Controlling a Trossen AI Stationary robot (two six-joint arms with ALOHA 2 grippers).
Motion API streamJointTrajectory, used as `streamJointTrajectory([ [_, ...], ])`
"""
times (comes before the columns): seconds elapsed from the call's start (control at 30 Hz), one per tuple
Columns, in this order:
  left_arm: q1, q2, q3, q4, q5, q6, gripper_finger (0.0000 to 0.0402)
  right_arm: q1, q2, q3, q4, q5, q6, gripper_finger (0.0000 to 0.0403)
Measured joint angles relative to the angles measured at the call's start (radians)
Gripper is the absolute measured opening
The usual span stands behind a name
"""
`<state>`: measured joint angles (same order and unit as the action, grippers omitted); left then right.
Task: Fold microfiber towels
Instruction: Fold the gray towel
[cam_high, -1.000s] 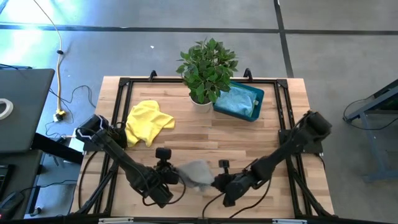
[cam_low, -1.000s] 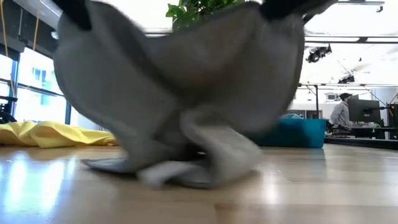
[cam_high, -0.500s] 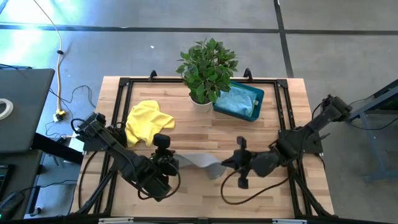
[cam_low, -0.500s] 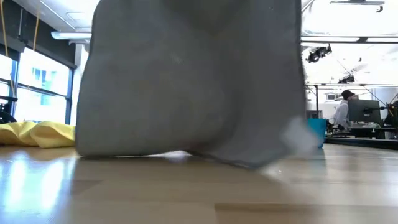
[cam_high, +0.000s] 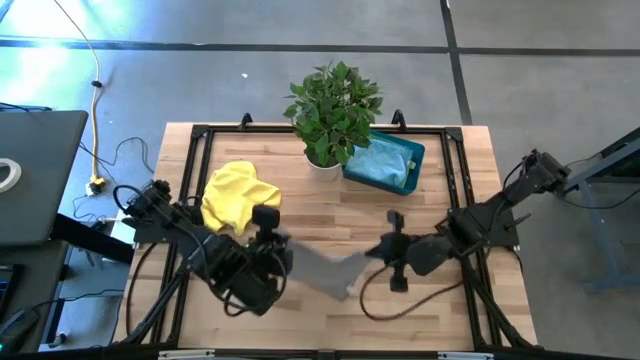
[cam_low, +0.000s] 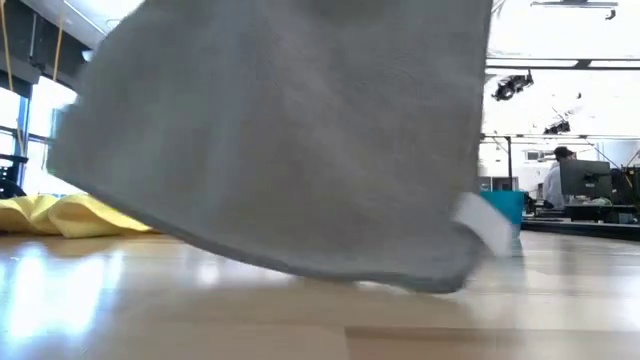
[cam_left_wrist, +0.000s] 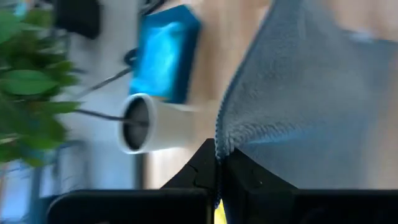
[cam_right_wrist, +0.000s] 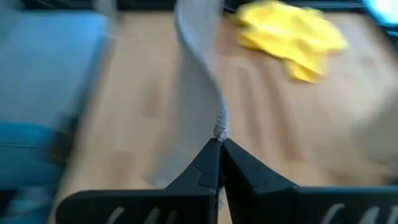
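you have the grey towel (cam_high: 325, 268) stretched between both arms in the lower middle of the high view, hanging clear above the tabletop (cam_high: 440, 210). your left pincer (cam_high: 275, 250) is clamped tight on one corner of it, at the lower left of centre; in the left wrist view the hemmed edge of the cloth runs straight into the closed fingertips. your right pincer (cam_high: 385, 252) pinches the opposite corner just right of centre, its fingers pressed together on the hem. in the low view the grey towel fills most of the frame, its bottom edge slanting down toward the right above the wood. the yellow towel (cam_high: 237, 196) lies crumpled at the left of the tabletop, behind your left arm. a light blue towel (cam_high: 380, 160) sits in the teal bin (cam_high: 414, 158) at the upper right, beside the potted plant (cam_high: 333, 110).
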<state>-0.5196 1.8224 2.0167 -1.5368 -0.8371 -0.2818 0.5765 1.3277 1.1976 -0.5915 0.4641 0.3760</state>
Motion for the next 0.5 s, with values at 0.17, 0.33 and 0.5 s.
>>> streamJointTrajectory([
  [0.17,0.096,0.018,-0.001,-0.028,-0.061,0.016,0.0000,-0.075,0.000,0.000,-0.191,0.139,0.020,0.0000],
  [0.33,0.204,0.019,-0.001,-0.035,-0.084,0.032,0.0000,-0.152,0.000,0.000,-0.241,0.216,-0.046,0.0000],
  [0.5,0.263,0.019,-0.001,-0.035,-0.108,0.031,0.0000,-0.192,0.000,0.000,-0.247,0.273,-0.151,0.0000],
])
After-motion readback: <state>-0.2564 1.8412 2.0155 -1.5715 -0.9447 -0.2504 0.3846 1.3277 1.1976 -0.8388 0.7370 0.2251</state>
